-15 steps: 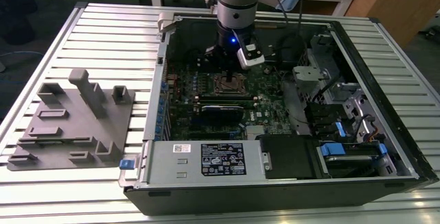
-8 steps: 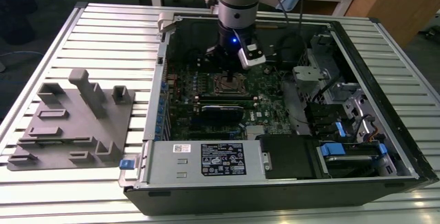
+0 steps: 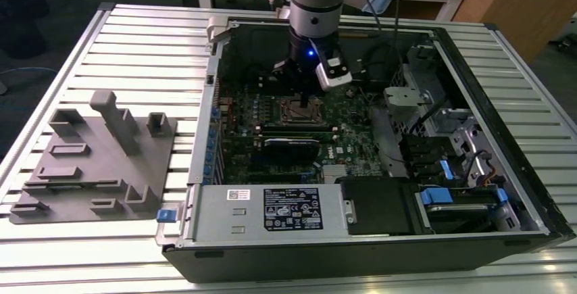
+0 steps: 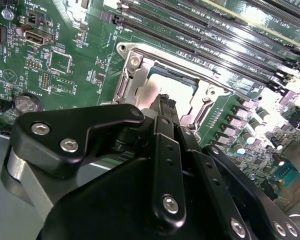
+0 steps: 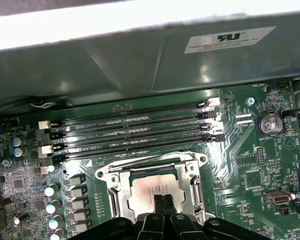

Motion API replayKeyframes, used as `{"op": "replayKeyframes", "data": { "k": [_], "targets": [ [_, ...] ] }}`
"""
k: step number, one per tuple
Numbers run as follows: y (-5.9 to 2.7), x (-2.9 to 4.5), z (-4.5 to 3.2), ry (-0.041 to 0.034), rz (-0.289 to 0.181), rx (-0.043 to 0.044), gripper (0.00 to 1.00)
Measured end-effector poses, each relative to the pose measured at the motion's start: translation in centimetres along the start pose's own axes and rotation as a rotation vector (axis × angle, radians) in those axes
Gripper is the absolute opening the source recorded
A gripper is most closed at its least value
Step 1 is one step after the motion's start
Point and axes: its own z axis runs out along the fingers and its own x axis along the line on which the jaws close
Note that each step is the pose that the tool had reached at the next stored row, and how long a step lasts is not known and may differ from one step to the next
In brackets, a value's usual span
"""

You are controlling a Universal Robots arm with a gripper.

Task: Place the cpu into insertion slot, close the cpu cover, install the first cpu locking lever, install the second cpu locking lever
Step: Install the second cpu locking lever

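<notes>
Gripper (image 5: pixel 163 199), fingers pressed together over the cpu (image 5: pixel 149 186) inside the cpu cover (image 5: pixel 119 192), may scratch it if it slides.

Open computer case (image 3: pixel 532 172) lies flat on the slatted table (image 3: pixel 135 37). Arm (image 3: pixel 315 3) comes in over the case's far edge. Gripper (image 3: pixel 307 103) is right over the insertion slot (image 3: pixel 294 113) on the green motherboard (image 3: pixel 257 138); can't tell if it's touching. Silver power supply (image 3: pixel 270 209) runs along the case's near edge. Grey fixture block (image 3: pixel 99 159) sits by the table's edge at the exterior view's left, apart from the case.
</notes>
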Motion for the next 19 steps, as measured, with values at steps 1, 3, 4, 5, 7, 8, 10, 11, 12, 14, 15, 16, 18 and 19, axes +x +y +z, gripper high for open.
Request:
{"op": "replayKeyframes", "data": {
  "k": [1, 3, 4, 5, 7, 8, 10, 11, 12, 14, 15, 16, 18, 19],
  "targets": [
    [0.0, 0.0, -0.04, -0.0001, 0.0, -0.0001, 0.11],
    [0.0, 0.0, -0.14, -0.0001, 0.0, -0.0002, 0.11],
    [0.0, -0.01, -0.2, -0.0001, 0.0, -0.0003, 0.11],
    [0.0, -0.01, -0.27, -0.0001, 0.0, -0.0003, 0.11],
    [0.01, -0.02, -0.43, -0.0001, 0.0, -0.0003, 0.11],
    [0.01, -0.02, -0.49, -0.0001, 0.0, -0.0004, 0.11],
    [0.01, -0.02, -0.51, -0.0002, 0.0, -0.0006, 0.11],
    [0.01, -0.02, -0.51, -0.0003, 0.0, -0.0006, 0.11],
    [0.01, -0.02, -0.54, -0.0001, 0.0, -0.0004, 0.11],
    [0.01, -0.02, -0.56, -0.0002, 0.0, -0.0003, 0.11],
    [0.01, -0.02, -0.56, -0.0001, 0.0, -0.0003, 0.11],
    [0.01, -0.02, -0.56, -0.0002, 0.0, -0.0003, 0.11],
    [0.0, -0.02, -0.63, 0.0, 0.0, 0.0001, 0.11],
    [0.0, -0.03, -0.67, 0.0, 0.0, -0.0001, 0.11]
  ]
}}
